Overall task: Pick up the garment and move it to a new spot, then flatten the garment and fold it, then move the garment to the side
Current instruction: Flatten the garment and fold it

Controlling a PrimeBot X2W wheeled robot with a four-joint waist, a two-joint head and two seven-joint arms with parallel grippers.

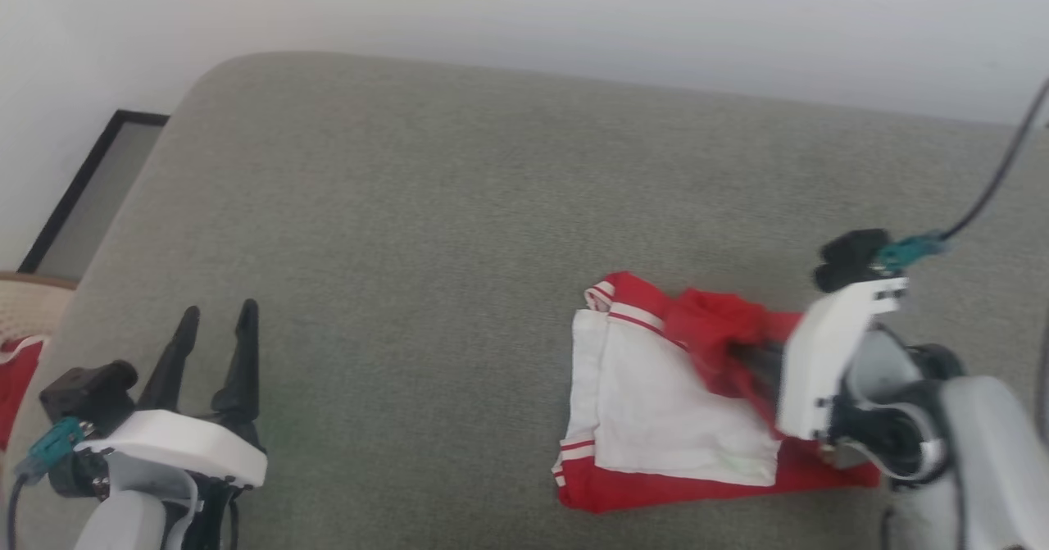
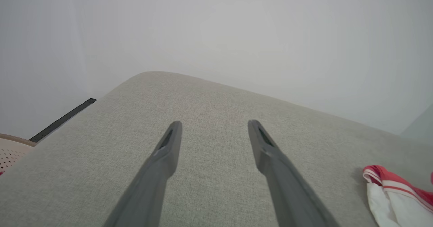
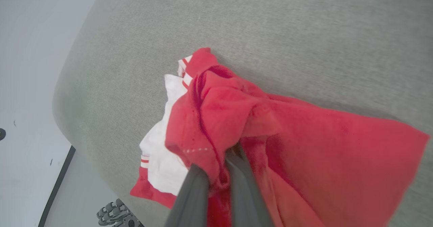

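The garment (image 1: 680,402) is a red T-shirt with white sleeves and striped trim, lying partly folded on the right of the grey-green cushion (image 1: 426,206). My right gripper (image 1: 742,355) is shut on a bunched red fold near the garment's top right, lifting it a little. In the right wrist view the fingertips are buried in the red cloth (image 3: 287,135), with the right gripper (image 3: 226,154) pinched tight. My left gripper (image 1: 219,312) hovers open over bare cushion at the lower left, far from the garment. In the left wrist view the left gripper (image 2: 214,125) holds nothing, and the garment's striped corner (image 2: 389,193) shows at the lower right.
A white wall runs behind the cushion's rounded far edge. A dark-framed panel (image 1: 90,189) lies on the floor to the left. A beige perforated basket (image 1: 20,304) with something red (image 1: 16,378) in it sits at the left edge. A black cable (image 1: 1000,173) trails from the right wrist.
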